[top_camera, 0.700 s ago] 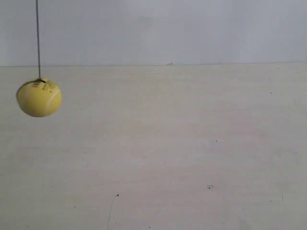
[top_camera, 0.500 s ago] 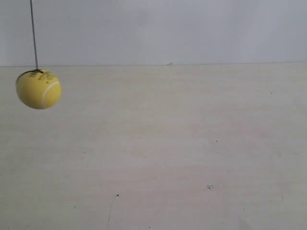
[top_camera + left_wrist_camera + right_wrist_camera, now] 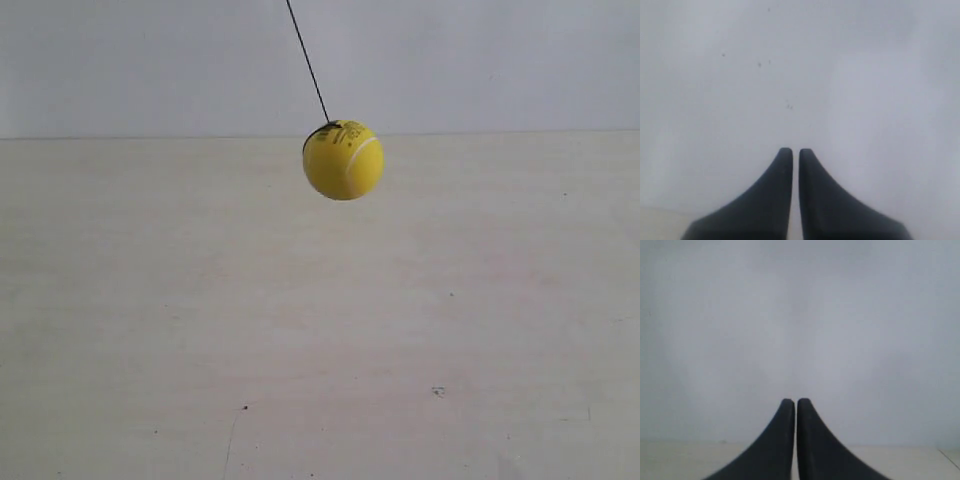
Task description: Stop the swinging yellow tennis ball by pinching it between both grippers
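The yellow tennis ball [image 3: 343, 160] hangs in the air on a thin black string [image 3: 308, 60] that slants up to the left, in the upper middle of the exterior view. Its white seam and black print face the camera. Neither gripper appears in the exterior view. The left gripper [image 3: 791, 151] shows only in the left wrist view, its two black wedge jaws shut with a hairline gap and nothing between them. The right gripper [image 3: 791, 402] shows only in the right wrist view, likewise shut and empty. Both point at a plain grey wall; no ball is in either wrist view.
A pale wooden tabletop [image 3: 320, 330] fills the lower part of the exterior view, meeting a grey wall [image 3: 480, 60] at the back. A strip of the tabletop [image 3: 685, 460] shows under the right gripper.
The ball has swung from the far left of the exterior view to the upper middle, and its string now slants instead of hanging straight.
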